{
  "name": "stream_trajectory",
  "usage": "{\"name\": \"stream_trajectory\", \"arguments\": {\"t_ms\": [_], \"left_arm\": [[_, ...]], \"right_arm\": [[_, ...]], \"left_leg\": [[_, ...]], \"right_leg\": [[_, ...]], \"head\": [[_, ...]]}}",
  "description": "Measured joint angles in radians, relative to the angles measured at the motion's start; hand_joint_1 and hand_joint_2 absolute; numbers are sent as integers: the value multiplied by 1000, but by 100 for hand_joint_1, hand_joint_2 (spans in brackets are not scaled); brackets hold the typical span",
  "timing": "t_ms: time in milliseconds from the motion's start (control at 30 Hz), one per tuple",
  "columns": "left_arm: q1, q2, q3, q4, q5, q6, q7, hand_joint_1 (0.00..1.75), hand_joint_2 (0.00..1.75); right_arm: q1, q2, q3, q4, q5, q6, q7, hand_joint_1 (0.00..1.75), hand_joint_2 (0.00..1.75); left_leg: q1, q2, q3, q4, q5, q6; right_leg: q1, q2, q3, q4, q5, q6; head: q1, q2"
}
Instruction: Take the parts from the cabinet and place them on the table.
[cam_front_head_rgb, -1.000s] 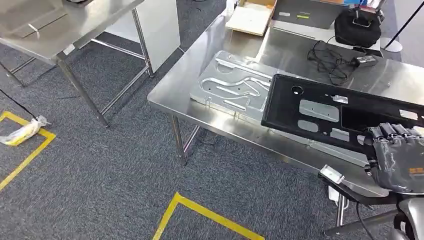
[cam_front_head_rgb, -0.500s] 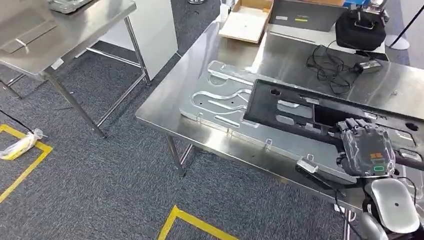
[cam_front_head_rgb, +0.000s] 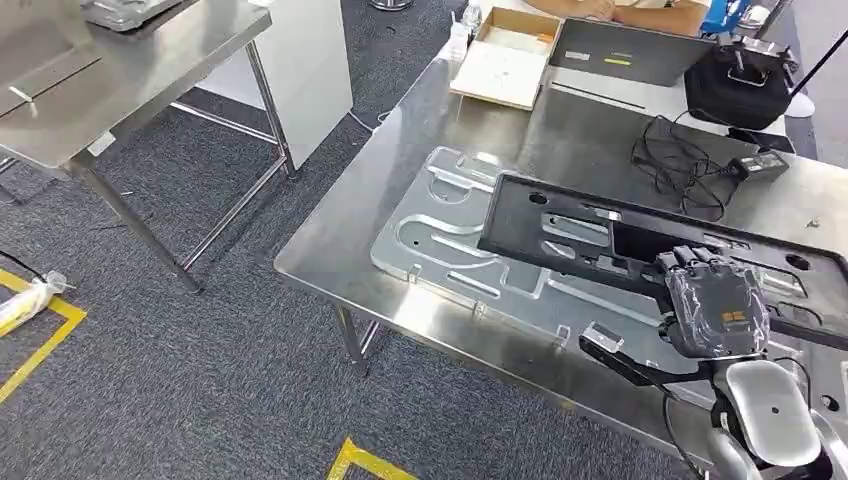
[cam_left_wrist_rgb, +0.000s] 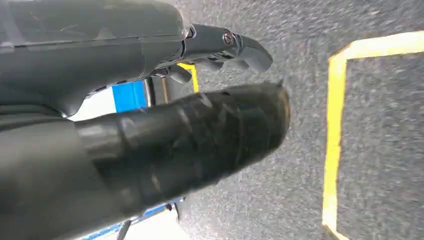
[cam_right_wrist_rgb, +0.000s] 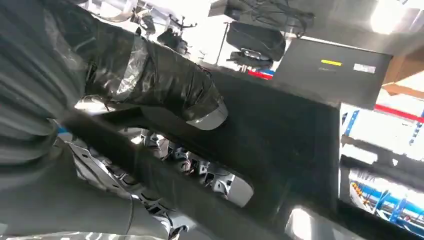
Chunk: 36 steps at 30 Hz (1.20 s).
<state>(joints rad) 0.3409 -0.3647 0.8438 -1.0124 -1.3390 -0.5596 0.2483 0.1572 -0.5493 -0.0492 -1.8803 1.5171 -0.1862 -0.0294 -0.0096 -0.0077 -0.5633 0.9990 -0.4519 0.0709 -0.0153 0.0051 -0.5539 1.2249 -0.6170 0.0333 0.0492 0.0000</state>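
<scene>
A long black panel (cam_front_head_rgb: 560, 225) with cut-outs is tilted over the steel table (cam_front_head_rgb: 470, 130), its left end above a flat silver plate (cam_front_head_rgb: 440, 240) with raised channels. My right hand (cam_front_head_rgb: 715, 310) grips the panel's near edge toward its right end. In the right wrist view the thumb (cam_right_wrist_rgb: 165, 85) presses on the black panel (cam_right_wrist_rgb: 280, 135), and metal brackets show beneath it. My left hand (cam_left_wrist_rgb: 200, 110) hangs over the grey carpet, holding nothing, with its fingers apart.
At the table's far end are a cardboard box (cam_front_head_rgb: 505, 60), a dark flat case (cam_front_head_rgb: 625, 50), a black bag (cam_front_head_rgb: 745, 85) and a tangle of cable (cam_front_head_rgb: 690, 165). A second steel table (cam_front_head_rgb: 150, 60) stands at the left. Yellow tape (cam_front_head_rgb: 45, 330) marks the carpet.
The view has shifted closer to the table. My right hand has carried the black panel farther in over the table, and its left end now overlaps the silver plate.
</scene>
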Motion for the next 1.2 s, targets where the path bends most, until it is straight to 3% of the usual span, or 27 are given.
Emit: {"name": "stream_trajectory", "arguments": {"t_ms": [67,100,133,167,200,233,267,300,367,433,467,533,567,600,633,700,733,767,800,833,867,900,967,1000,1200], "left_arm": [[0,0,0,0,5,0,0,0,0],[1,-1,0,1,10,0,2,0,0],[1,-1,0,2,11,1,3,0,0],[1,-1,0,2,13,1,3,0,0],[2,-1,0,3,14,1,3,0,0],[3,-1,0,4,14,1,5,0,0],[1,0,0,5,15,1,6,0,0],[1,0,0,5,18,2,6,0,0],[-1,0,-1,5,23,4,8,0,0],[-3,0,-2,5,41,4,-2,0,0],[-3,0,-3,5,62,9,-10,0,0],[-3,0,-5,6,91,17,-10,0,0],[-3,-1,-5,6,101,17,-5,0,0],[-2,-1,-6,6,108,13,0,0,0],[0,0,-5,6,114,5,2,0,0],[3,0,1,6,111,-5,6,0,0],[3,1,6,6,105,-8,5,0,0],[3,1,13,6,105,-12,3,0,0],[2,1,13,6,109,-13,3,0,0],[6,0,13,6,119,-16,7,0,0],[8,0,12,5,129,-19,13,0,0],[9,0,11,5,135,-19,19,0,0],[13,0,10,5,146,-20,25,0,0],[14,0,8,5,148,-20,27,0,175],[20,0,-2,0,154,-41,43,0,175]], "right_arm": [[9,0,-2,5,-7,1,-1,175,175],[13,0,-3,7,-9,2,-1,175,175],[15,0,-4,10,-11,3,-1,175,175],[18,0,-6,13,-11,3,-1,175,175],[21,0,-8,15,-12,3,-1,175,175],[25,1,-9,18,-12,4,-1,175,175],[23,3,-8,22,-12,7,-1,175,175],[29,3,-9,22,-12,6,-2,175,175],[31,3,-15,22,-13,7,-2,175,175],[34,6,-23,22,-13,7,-2,175,175],[37,10,-27,24,-13,6,-2,175,175],[54,24,-30,30,-13,6,-3,175,175],[68,38,-30,34,-10,7,-4,175,175],[80,53,-30,38,-3,8,-3,175,175],[92,76,-29,44,12,12,1,175,175],[102,123,-18,59,37,37,43,175,175],[102,138,0,68,43,53,85,175,175],[102,153,37,83,48,74,148,175,175],[99,162,70,94,49,91,201,175,175],[100,168,108,107,49,99,239,175,175],[105,176,131,118,49,100,252,175,175],[108,183,147,125,49,100,256,175,175],[108,195,168,133,51,100,259,175,175],[108,197,172,134,51,102,260,0,0],[109,212,195,138,51,113,236,0,0]], "left_leg": [[0,-2,25,0,-23,0],[0,-3,40,0,-34,-1],[0,-3,59,0,-48,-3],[0,-3,79,0,-61,-6],[0,-2,92,0,-78,-11],[0,-1,111,7,-90,-15],[-2,-5,104,7,-97,-22],[0,-3,102,4,-106,-30],[-1,-1,115,18,-99,-37],[3,1,79,88,-104,-45],[4,2,42,150,-125,-51],[7,2,-48,280,-202,-59],[8,2,-80,313,-220,-61],[9,2,-91,305,-203,-62],[9,2,-83,256,-152,-60],[10,2,-36,105,-33,-53],[9,3,-22,50,-4,-48],[2,3,-27,42,-64,-45],[3,2,-24,44,-52,-40],[9,0,-17,34,-7,-44],[8,1,-15,35,-18,-55],[4,0,-17,35,-10,-45],[3,0,-16,35,-13,-42],[3,0,-16,35,-14,-40],[3,0,-14,35,-17,-32]], "right_leg": [[-2,0,-74,56,-78,4],[-3,0,-90,42,-82,7],[-4,-1,-92,0,-54,7],[-5,-1,-83,-65,8,5],[-6,-3,-71,-147,106,3],[-4,-8,-79,-170,187,-3],[8,-16,-79,-175,162,-10],[10,-11,-69,-171,174,-21],[8,-7,-61,-180,169,-33],[3,-7,-42,-194,165,-41],[2,-7,-38,-196,162,-46],[3,-8,-30,-197,152,-53],[3,-8,-23,-197,146,-53],[3,-8,-16,-197,140,-52],[3,-8,-5,-197,133,-52],[3,-7,14,-197,121,-49],[2,-6,12,-197,116,-46],[7,0,18,-191,113,-40],[7,0,14,-192,109,-33],[14,-1,16,-186,98,-34],[11,-2,16,-190,103,-59],[11,-1,16,-191,106,-55],[10,-2,19,-195,106,-52],[10,-1,21,-198,106,-52],[10,-1,27,-208,108,-42]], "head": [[0,0],[0,0],[0,0],[1,0],[0,0],[0,0],[0,0],[-1,0],[-1,0],[-1,0],[-1,0],[-1,0],[-1,0],[-1,0],[-1,0],[-1,0],[-1,0],[0,0],[0,0],[0,0],[0,0],[0,0],[0,0],[0,0],[0,0]]}}
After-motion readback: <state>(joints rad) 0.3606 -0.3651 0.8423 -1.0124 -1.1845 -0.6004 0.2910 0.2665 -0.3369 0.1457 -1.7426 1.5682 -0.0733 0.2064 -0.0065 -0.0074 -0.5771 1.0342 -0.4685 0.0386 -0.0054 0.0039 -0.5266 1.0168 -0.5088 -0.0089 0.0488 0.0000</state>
